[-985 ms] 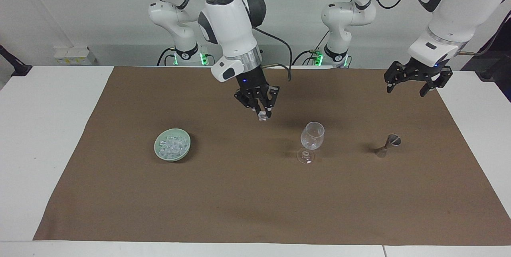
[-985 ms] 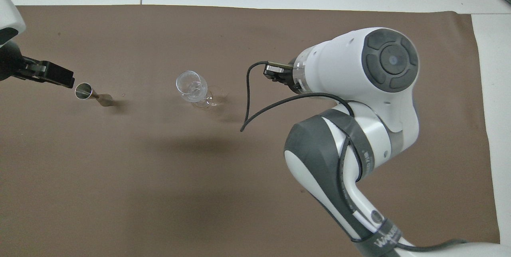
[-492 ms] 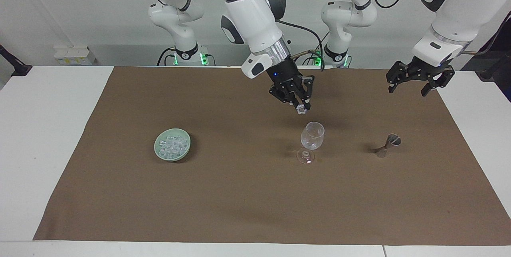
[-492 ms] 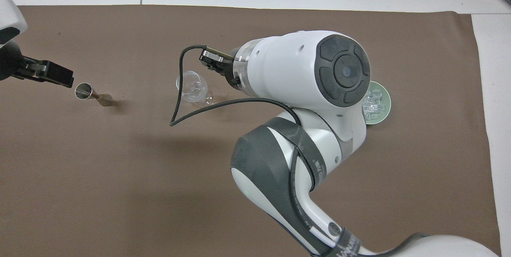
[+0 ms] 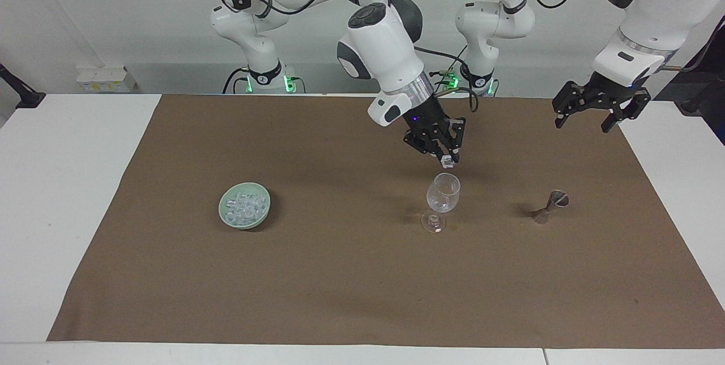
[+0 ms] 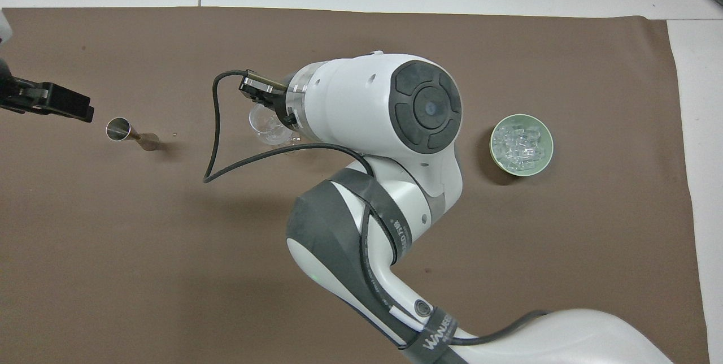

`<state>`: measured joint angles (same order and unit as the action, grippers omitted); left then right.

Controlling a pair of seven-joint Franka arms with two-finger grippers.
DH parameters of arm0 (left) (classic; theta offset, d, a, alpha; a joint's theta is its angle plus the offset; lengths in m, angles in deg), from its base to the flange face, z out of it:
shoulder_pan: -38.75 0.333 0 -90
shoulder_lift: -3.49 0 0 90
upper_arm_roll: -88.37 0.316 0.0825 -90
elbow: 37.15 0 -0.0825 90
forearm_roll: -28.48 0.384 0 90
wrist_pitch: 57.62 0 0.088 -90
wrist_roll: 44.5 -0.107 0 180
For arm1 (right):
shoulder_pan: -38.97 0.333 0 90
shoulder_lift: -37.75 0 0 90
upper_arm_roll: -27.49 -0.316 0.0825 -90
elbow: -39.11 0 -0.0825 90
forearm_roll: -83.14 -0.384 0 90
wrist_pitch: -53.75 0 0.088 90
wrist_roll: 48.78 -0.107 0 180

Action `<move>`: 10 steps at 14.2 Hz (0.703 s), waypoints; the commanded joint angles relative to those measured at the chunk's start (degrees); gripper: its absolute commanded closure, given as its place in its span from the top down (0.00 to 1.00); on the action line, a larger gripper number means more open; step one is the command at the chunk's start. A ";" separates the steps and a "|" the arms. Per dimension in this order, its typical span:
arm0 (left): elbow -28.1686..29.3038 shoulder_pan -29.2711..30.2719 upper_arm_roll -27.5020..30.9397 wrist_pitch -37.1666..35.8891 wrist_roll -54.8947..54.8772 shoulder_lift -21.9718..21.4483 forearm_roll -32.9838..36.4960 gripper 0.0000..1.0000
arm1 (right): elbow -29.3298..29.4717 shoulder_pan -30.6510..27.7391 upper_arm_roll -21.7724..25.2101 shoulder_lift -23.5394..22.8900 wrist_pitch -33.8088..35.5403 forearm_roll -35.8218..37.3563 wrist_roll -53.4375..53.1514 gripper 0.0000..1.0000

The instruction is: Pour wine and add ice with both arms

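Facing view, frame centre: I see my right gripper (image 5: 451, 158) with jaws clamped on one ice cube (image 5: 452, 160) just above the stemmed glass (image 5: 443, 192). Remaining ice (image 5: 244, 208) fills the green bowl (image 5: 225, 219), lower left. Left gripper (image 5: 595, 110), upper right, hangs with jaws apart.

The space directly over the wine glass (image 5: 443, 192) is taken up by the right hand (image 5: 451, 159) with its ice cube (image 5: 447, 158). Open brown mat (image 5: 351, 285) is left between glass, green bowl (image 5: 244, 206) and metal jigger (image 5: 550, 206). The left hand (image 5: 589, 111) hangs over the mat's edge.
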<state>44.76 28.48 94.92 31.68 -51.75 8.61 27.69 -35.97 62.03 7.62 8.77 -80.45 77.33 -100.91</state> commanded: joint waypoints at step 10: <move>-0.08 -0.27 1.18 -0.44 -0.23 -0.55 -0.62 1.00 | 1.15 0.66 -0.43 -4.77 -1.67 4.04 -0.25 0.00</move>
<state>44.76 28.48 95.33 31.69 -51.75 8.61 27.69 -35.95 63.00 7.75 5.51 -80.74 80.19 -100.91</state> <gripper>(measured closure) 0.000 0.731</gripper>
